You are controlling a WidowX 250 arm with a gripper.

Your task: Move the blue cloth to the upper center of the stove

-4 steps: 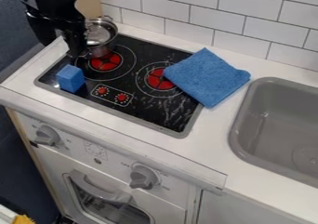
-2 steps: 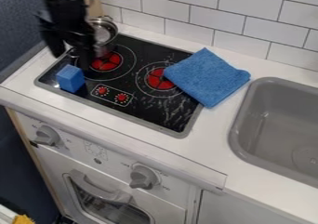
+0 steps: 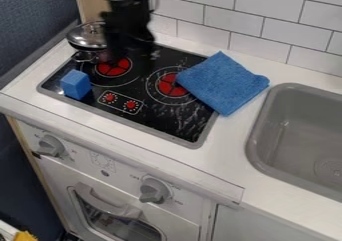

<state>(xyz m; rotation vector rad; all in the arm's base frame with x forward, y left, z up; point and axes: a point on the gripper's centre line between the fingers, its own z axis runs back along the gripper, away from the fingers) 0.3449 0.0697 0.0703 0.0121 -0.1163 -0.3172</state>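
Cloth (image 3: 224, 83): one, medium blue, matte, with a fine, towel-like nap. It lies flat in a roughly square shape, set diagonally, one corner pointing towards the tiled wall (image 3: 234, 21). Its upper-right outline is slightly uneven, bending before a blunt corner near the sink (image 3: 304, 130). Placement: across the right edge of the stove (image 3: 167, 121), partly on the black top and partly on the white counter (image 3: 230, 145). Its left corner overlaps the right-hand burner (image 3: 169, 87), hiding part of the red centre.

Gripper (image 3: 133, 53): one, black, blurred, hanging over the rear left of the stove, well apart from the cloth. Whether its jaws stand wide or narrow cannot be told.

Pot (image 3: 89, 41): one, metal, shiny, at the stove's rear left, beside the gripper in view.

Block (image 3: 75, 84): one, blue, at the stove's left edge.
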